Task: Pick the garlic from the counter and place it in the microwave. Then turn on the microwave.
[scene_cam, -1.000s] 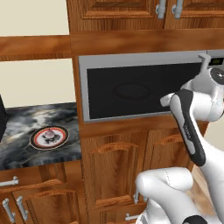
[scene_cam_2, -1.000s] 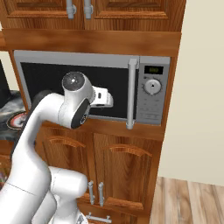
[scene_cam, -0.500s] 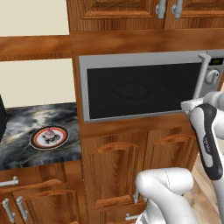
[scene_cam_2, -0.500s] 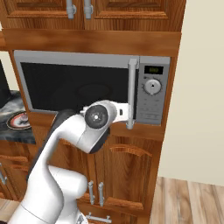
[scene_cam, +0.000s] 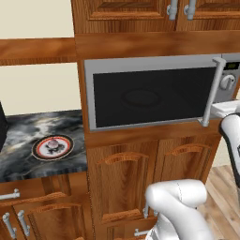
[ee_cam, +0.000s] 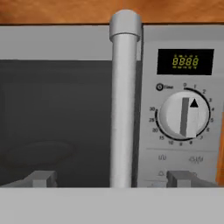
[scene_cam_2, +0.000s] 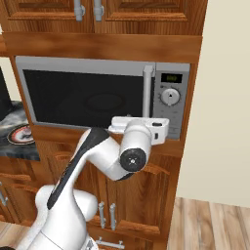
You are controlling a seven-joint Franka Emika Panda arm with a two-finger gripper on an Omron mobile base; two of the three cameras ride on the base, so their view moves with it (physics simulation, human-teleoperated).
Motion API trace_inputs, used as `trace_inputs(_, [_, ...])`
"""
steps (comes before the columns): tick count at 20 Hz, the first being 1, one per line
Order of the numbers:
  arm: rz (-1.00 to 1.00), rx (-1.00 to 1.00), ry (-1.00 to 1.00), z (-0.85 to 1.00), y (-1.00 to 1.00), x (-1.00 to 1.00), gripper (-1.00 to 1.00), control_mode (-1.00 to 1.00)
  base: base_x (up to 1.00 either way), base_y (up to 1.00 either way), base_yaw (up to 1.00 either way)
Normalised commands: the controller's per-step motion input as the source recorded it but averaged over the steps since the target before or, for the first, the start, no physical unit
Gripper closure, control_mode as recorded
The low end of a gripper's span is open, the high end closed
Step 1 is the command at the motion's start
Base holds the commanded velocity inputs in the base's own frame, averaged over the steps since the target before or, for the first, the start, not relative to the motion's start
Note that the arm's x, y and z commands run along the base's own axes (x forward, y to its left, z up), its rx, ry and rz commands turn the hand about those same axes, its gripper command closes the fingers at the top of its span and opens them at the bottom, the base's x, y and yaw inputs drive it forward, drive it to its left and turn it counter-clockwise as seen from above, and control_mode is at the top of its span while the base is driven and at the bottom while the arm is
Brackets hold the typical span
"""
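Observation:
The microwave [scene_cam: 150, 96] [scene_cam_2: 88, 93] is built into wooden cabinets, and its black glass door is shut. My gripper [ee_cam: 113, 179] [scene_cam_2: 138, 121] [scene_cam: 221, 109] is open and level with the lower end of the door's vertical bar handle [ee_cam: 124, 105] [scene_cam_2: 148, 95]. The bar stands between the two fingertips [ee_cam: 41, 178], touching neither. Right of the handle are the round knob [ee_cam: 183, 114] and a lit display [ee_cam: 185, 61]. To the left, on the dark marble counter [scene_cam: 18, 159], a small whitish-pink lump, apparently the garlic [scene_cam: 52, 143], sits in the middle of a red-rimmed plate [scene_cam: 65, 149].
Wooden cabinet doors with silver handles sit above [scene_cam: 140, 9] and below [scene_cam: 122, 183] the microwave. A black machine [scene_cam: 1, 129] shows at the counter's left edge. A beige wall [scene_cam_2: 227, 97] and wooden floor [scene_cam_2: 210, 224] lie to the right.
The arm has swung right and down, carrying the hand from in front of the door glass to the lower part of the handle. The jaws have stayed open.

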Motion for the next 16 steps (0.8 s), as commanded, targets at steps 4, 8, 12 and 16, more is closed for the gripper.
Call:
trace_inputs(4, [0.00,0.04,-0.21,0.22,-0.26,0.06,-1.00,-1.00,0.00,0.00,0.00])
trace_inputs(8, [0.00,0.01,-0.10,0.10,-0.05,0.38,-1.00,-1.00,0.00,0.00,0.00])
trace_inputs(12, [0.00,0.01,-0.05,0.03,0.00,0.48,-1.00,-1.00,0.00,0.00,0.00])
trace_inputs(16, [0.00,0.02,-0.06,0.13,0.00,0.38,-1.00,-1.00,0.00,0.00,0.00])
